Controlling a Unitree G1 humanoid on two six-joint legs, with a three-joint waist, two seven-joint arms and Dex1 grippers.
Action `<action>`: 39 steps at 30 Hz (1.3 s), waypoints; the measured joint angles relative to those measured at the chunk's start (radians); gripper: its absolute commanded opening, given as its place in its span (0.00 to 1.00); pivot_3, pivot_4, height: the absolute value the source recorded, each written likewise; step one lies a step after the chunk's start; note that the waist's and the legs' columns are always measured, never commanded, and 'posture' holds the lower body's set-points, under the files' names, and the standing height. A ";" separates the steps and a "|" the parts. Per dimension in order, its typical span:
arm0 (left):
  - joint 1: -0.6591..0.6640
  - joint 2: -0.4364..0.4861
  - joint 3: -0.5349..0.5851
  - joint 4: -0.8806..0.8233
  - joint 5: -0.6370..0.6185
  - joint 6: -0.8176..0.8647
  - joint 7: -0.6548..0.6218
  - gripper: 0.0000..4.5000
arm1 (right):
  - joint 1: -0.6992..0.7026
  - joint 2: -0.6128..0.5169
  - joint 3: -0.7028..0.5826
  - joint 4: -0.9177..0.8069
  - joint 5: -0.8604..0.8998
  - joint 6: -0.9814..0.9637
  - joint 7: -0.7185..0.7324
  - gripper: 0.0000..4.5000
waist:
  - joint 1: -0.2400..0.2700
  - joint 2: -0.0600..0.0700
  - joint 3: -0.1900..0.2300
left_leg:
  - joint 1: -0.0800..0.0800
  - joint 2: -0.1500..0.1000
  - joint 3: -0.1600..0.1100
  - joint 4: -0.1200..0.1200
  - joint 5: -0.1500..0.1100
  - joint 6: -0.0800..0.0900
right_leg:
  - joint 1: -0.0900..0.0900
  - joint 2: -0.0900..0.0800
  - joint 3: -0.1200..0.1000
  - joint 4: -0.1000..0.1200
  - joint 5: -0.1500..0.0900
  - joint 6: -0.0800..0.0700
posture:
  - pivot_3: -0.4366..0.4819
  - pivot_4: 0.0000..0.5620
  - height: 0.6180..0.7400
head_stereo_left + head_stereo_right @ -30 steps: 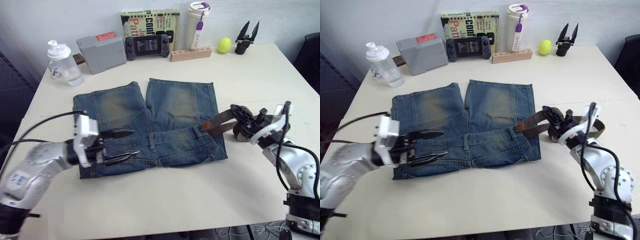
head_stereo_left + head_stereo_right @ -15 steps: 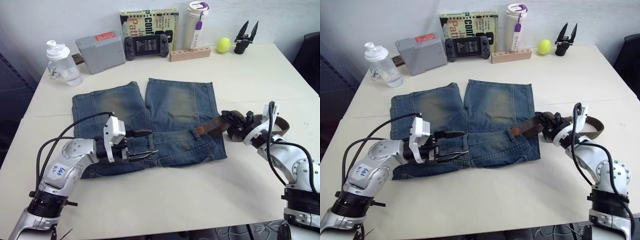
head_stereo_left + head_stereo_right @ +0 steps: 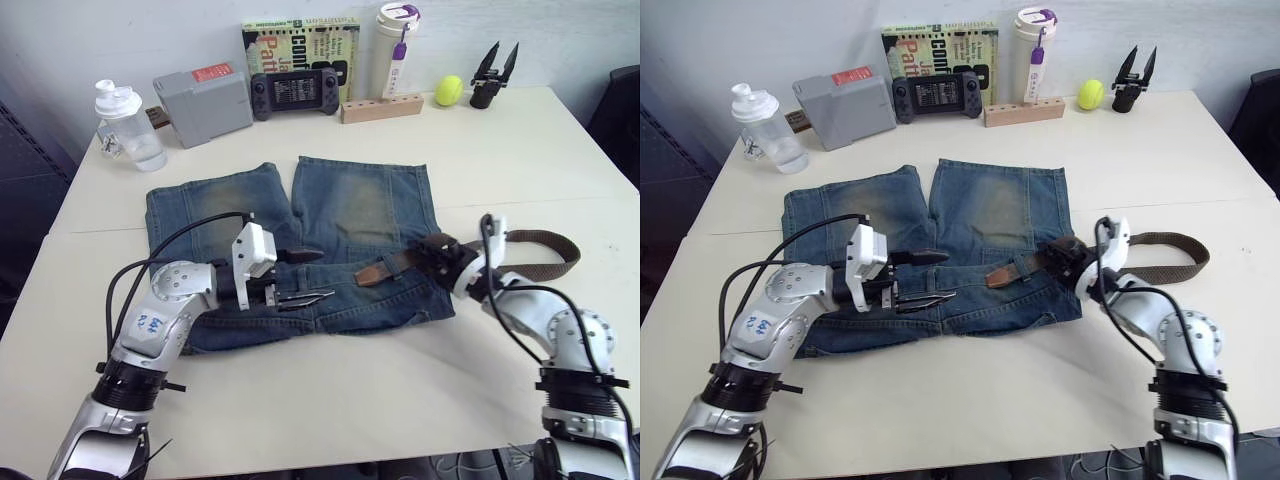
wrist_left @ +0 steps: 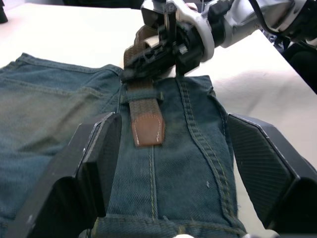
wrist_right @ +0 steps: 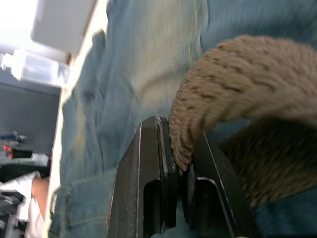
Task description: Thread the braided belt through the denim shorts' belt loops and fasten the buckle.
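The braided belt [image 3: 400,262] lies along the waistband of the denim shorts [image 3: 300,235], its tan tip past one belt loop [image 4: 142,94] (the rest trails onto the tabletop [image 3: 330,390]). The right pincer [image 3: 437,256] clamps the belt; the left pincer [image 3: 305,276] hovers spread wide over the waistband.

Looking down from the head over the denim shorts [image 3: 300,240]; wrist cameras close in (both sharing the braided belt [image 4: 146,111]).
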 measured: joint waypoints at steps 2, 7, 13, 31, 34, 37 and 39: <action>-0.025 -0.010 -0.030 0.034 0.062 -0.054 -0.002 0.82 | 0.003 0.008 -0.006 -0.002 -0.012 -0.001 -0.002 0.00 | 0.001 -0.001 -0.001 | 0.000 0.000 0.000 0.000 0.000 0.000 | 0.000 0.000 0.000 0.000 0.000 0.000 | 0.48 0.27 0.85; -0.114 -0.055 -0.114 0.174 0.248 -0.237 0.002 0.82 | 0.012 0.035 -0.020 -0.004 -0.044 -0.001 0.000 0.00 | 0.001 -0.007 -0.004 | 0.001 0.000 -0.001 0.000 0.000 0.000 | 0.001 0.000 -0.001 0.000 0.000 0.000 | 0.48 0.27 0.85; -0.225 -0.110 -0.179 0.386 0.417 -0.454 0.027 0.82 | 0.014 0.050 -0.033 0.001 -0.081 0.006 0.018 0.00 | 0.002 -0.015 -0.009 | 0.001 0.000 -0.001 0.000 0.000 0.000 | 0.002 0.000 -0.002 0.000 0.000 0.000 | 0.48 0.27 0.85; -0.387 -0.235 -0.237 0.732 0.635 -0.718 0.159 0.82 | 0.013 0.101 -0.077 -0.015 -0.112 0.021 0.004 0.00 | 0.001 -0.017 -0.010 | 0.001 0.001 -0.002 0.001 0.000 0.000 | 0.002 0.000 -0.002 0.000 0.000 0.000 | 0.48 0.27 0.85; -0.387 -0.227 -0.237 0.732 0.636 -0.728 0.150 0.65 | 0.013 0.106 -0.080 -0.018 -0.113 0.021 0.001 0.00 | 0.000 -0.017 -0.010 | 0.001 0.001 -0.002 0.001 0.000 0.000 | 0.002 0.000 -0.003 0.000 0.000 0.000 | 0.48 0.27 0.85; -0.389 -0.211 -0.235 0.726 0.639 -0.737 0.139 0.36 | 0.015 0.109 -0.082 -0.019 -0.113 0.022 0.001 0.00 | 0.000 -0.017 -0.010 | 0.001 0.001 -0.002 0.000 0.000 0.000 | 0.002 0.000 -0.003 0.000 0.000 0.000 | 0.48 0.27 0.85; -0.392 -0.209 -0.231 0.721 0.642 -0.738 0.141 0.20 | 0.015 0.109 -0.082 -0.019 -0.113 0.023 0.001 0.00 | 0.000 -0.017 -0.010 | 0.001 0.001 -0.002 0.000 0.000 0.000 | 0.002 0.000 -0.003 0.000 0.000 0.000 | 0.48 0.27 0.85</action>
